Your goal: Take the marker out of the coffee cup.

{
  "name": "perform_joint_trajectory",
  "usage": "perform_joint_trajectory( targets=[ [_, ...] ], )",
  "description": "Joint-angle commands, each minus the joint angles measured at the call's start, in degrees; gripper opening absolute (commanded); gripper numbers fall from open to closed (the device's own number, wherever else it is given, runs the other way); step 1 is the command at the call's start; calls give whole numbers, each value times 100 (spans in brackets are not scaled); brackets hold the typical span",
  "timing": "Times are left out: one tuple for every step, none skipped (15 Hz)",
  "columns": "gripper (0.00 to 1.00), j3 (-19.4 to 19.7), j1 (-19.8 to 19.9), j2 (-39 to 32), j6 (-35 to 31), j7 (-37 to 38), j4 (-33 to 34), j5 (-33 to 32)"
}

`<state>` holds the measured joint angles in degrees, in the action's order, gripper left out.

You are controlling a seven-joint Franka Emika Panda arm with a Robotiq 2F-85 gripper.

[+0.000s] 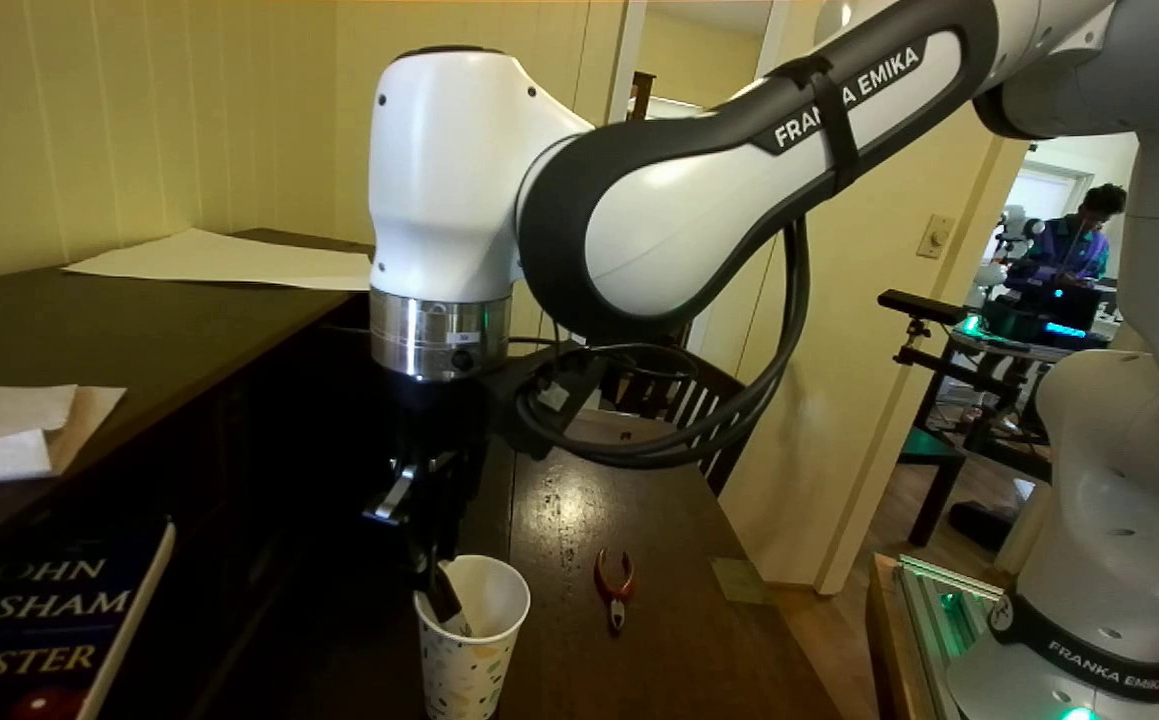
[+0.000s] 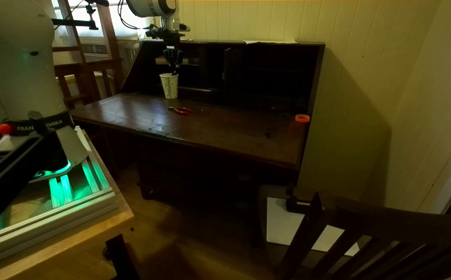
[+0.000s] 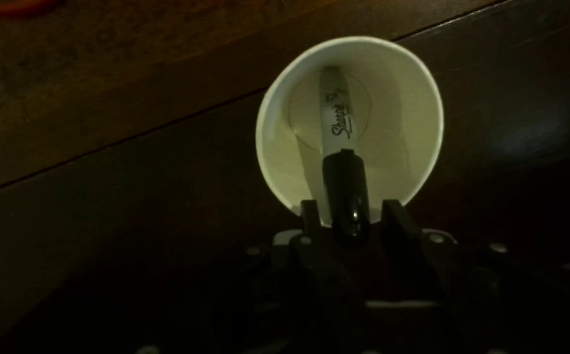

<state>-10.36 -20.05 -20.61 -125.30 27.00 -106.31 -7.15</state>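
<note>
The coffee cup (image 1: 469, 670) is a white paper cup with a speckled print, upright on the dark desk; it also shows in an exterior view (image 2: 169, 86) and from above in the wrist view (image 3: 403, 123). The marker (image 3: 346, 182) has a grey "Sharpie" body and a black cap. It leans inside the cup, cap end up against the rim; it also shows in an exterior view (image 1: 447, 600). My gripper (image 3: 351, 211) is at the rim, one finger on each side of the cap, with a visible gap on both sides. In an exterior view my gripper (image 1: 434, 560) points down.
Red-handled pliers (image 1: 616, 590) lie on the desk (image 2: 225, 120) near the cup. An orange-rimmed container (image 2: 302, 118) stands at the desk's far end. The desk's dark upper shelves (image 2: 272, 77) rise close behind the cup. A book (image 1: 49, 620) stands in a shelf.
</note>
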Motion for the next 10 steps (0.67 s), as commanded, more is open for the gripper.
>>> perform_joint_trajectory(
  targets=[
    [27, 108, -111, -58, -73, 103, 56, -175],
    [19, 112, -115, -61, -74, 97, 58, -182],
    [5, 116, -120, -58, -76, 98, 59, -191],
    [5, 112, -123, -52, -67, 83, 65, -179],
    [1, 110, -130, -30, -46, 80, 69, -177],
    [5, 86, -132, 52, 27, 70, 67, -130],
    [5, 52, -125, 158, 65, 51, 55, -49],
    [5, 50, -143, 287, 166, 75, 47, -80],
    [5, 48, -161, 437, 288, 115, 35, -109],
    [5, 40, -167, 611, 411, 160, 8, -105]
  ],
)
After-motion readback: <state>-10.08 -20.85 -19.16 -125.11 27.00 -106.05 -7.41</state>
